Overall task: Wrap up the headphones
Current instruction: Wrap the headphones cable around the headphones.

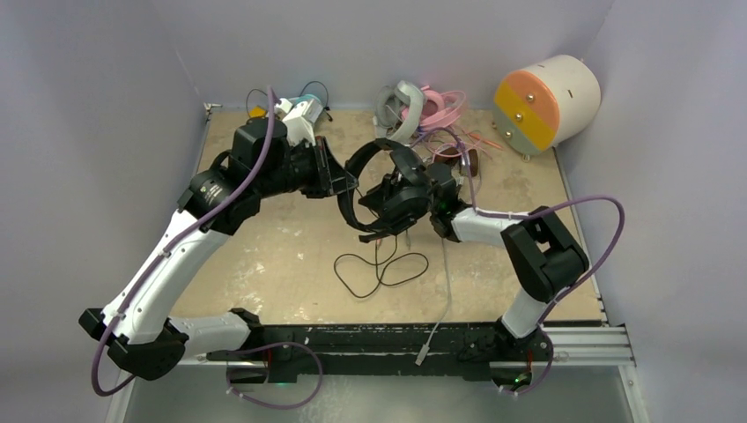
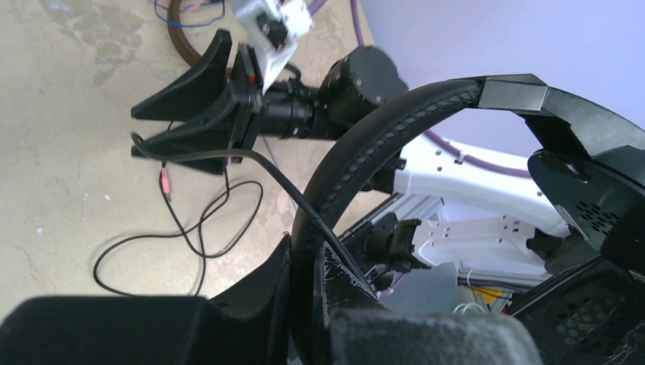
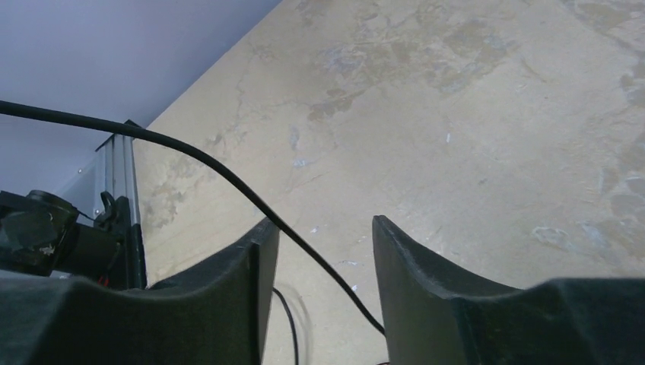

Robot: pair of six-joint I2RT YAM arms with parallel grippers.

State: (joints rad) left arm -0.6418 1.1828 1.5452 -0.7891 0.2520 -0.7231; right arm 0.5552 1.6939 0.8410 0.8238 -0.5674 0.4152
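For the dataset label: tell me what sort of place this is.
Probably a robot lab's test cell: plain pale walls box in a worn tabletop, with an aluminium mounting rail along its near edge.

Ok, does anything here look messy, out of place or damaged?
Yes. The black headphones' cable sprawls in loose loops on the table, unwound, with one strand passing between the fingers of the open right gripper. A pale cable trails over the front rail. At the back, other headphones lie tangled.
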